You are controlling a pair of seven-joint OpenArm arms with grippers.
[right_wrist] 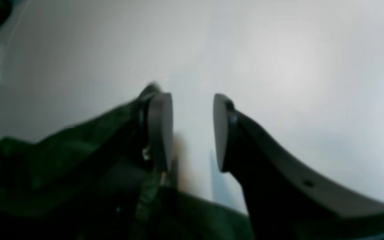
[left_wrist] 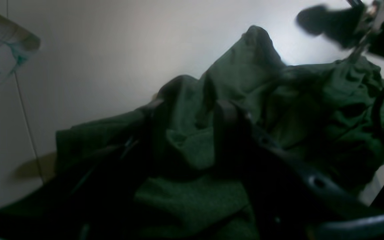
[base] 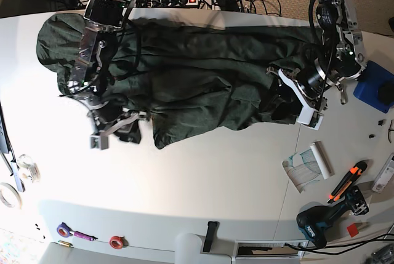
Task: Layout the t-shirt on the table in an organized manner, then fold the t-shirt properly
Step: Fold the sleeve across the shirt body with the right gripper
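Laying-out step: dark green t-shirt (base: 203, 79) bunched across the far side of the worktop (base: 203, 184), right tool (right_wrist: 192, 131) parted and empty beside its edge, left tool (base: 300, 99) sunk in cloth, grip impossible to tell; next, likely pinching opposite corners and pulling flat.

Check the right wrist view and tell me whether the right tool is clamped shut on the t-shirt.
No: the right tool stands open, bare table showing between its jaws, and the t-shirt lies outside that gap.
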